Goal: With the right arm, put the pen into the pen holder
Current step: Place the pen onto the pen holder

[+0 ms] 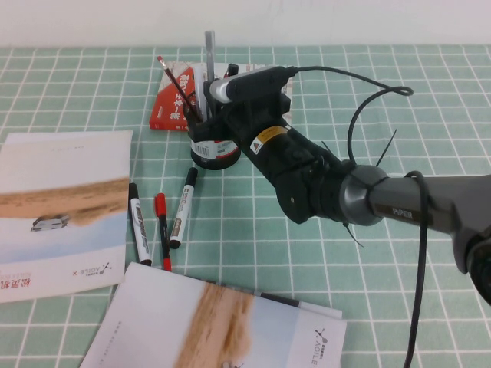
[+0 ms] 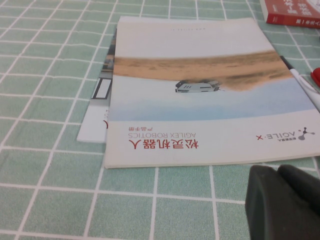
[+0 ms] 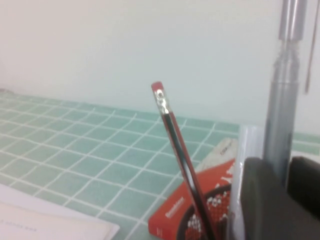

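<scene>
The black mesh pen holder with its white and red band stands in front of a red book. A dark pencil with a red eraser leans in it. My right gripper is right over the holder and shut on the pale-grey pen, which stands upright above the cup. The pen's lower end is hidden behind the gripper. In the right wrist view the pen runs between the black fingers, beside the pencil and the holder's rim. My left gripper is shut and empty, low over the mat beside a brochure.
Two white black-capped markers and a thin red pen lie in front of the holder. One brochure lies at the left, also in the left wrist view. Another brochure lies at the front edge.
</scene>
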Robot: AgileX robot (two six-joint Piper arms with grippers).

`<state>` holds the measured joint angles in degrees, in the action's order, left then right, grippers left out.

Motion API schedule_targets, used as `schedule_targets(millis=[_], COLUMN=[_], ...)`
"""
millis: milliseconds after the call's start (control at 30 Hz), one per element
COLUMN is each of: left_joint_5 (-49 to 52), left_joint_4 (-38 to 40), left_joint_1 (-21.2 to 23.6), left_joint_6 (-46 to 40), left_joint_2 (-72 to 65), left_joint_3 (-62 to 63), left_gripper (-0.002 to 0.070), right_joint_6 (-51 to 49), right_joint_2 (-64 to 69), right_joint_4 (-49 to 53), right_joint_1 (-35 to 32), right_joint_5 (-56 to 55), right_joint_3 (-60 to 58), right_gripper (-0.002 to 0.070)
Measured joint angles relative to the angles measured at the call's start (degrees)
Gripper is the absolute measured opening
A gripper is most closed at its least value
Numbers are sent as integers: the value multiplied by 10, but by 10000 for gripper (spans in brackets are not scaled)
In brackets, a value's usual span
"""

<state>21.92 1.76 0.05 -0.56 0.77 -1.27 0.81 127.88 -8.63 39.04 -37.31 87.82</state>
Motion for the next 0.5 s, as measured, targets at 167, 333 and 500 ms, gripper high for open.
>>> schedule_targets(millis=[167, 333, 500], left_joint_5=[0, 0, 0], left_joint_4=[0, 0, 0], left_joint_1=[0, 0, 0], left_joint_6=[0, 0, 0], left_joint_2=[0, 0, 0], left_joint_3=[0, 0, 0], left_gripper=[-4, -4, -4], right_joint_6=[0, 0, -8], right_joint_2=[1, -3, -61], right_joint_4=[-5, -6, 11], right_joint_1=[0, 0, 0], right_joint_5=[15, 49, 157], right_joint_3=[0, 0, -8], right_gripper=[221, 328, 232])
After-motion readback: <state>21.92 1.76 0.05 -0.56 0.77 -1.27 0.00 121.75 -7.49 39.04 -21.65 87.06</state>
